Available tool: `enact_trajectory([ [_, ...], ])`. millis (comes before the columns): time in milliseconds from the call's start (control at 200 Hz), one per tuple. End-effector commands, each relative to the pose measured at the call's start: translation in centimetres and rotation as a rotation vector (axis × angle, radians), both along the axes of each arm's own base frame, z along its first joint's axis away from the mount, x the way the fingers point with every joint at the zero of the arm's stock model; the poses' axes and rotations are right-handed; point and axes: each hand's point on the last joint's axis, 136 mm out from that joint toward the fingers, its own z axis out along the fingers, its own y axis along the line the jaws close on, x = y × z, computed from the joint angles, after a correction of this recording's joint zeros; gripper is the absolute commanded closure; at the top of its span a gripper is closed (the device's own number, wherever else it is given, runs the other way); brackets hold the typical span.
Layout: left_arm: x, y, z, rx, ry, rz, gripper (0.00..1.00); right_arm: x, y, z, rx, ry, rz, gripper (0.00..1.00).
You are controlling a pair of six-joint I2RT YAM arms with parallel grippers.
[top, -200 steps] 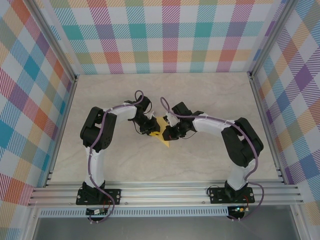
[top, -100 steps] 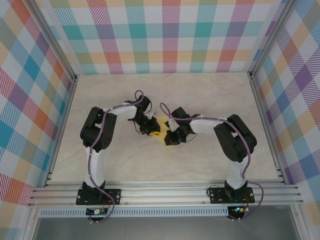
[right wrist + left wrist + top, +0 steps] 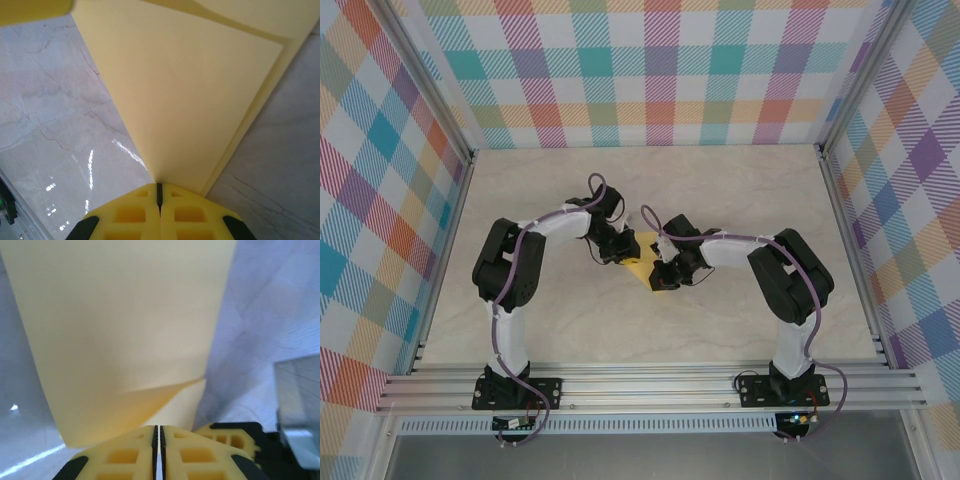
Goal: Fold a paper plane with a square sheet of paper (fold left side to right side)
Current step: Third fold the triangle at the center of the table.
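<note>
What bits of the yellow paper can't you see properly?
Top camera: paper tiny, partly covered by left claw and right claw.
Left wrist camera: paper close, blurry, cut off by the top edge.
Right wrist camera: paper's far corners cut off by the top edge.

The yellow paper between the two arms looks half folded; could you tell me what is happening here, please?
Both arms are working on the yellow paper, already creased into a pointed shape, in the middle of the table. The left pincer is closing on one edge of it, where the sheet bows into a curl. The right pincer is shut on its narrow tip. The folding looks unfinished.
</note>
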Motion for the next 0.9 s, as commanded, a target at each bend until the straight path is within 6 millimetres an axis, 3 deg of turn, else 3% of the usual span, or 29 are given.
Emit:
enact_trajectory([
  [0, -1.2, -0.4, 0.6, -0.022, -0.001, 0.011, 0.89, -2.9, -3.5, -4.2, -0.19, 0.13, -0.022, 1.0],
  [330, -3.3, -2.5, -1.7, -0.032, 0.056, -0.029, 0.95, -2.9, -3.4, -4.1, -0.188, 0.129, -0.018, 1.0],
  [735, -4.5, -2.4, -4.0, -0.004, 0.101, -0.035, 0.98, -2.9, -3.5, -4.4, -0.195, 0.133, -0.017, 1.0],
  [895, -5.0, -1.1, -5.8, 0.065, 0.095, -0.035, 0.99, -2.9, -3.8, -4.5, -0.212, 0.133, -0.02, 1.0],
])
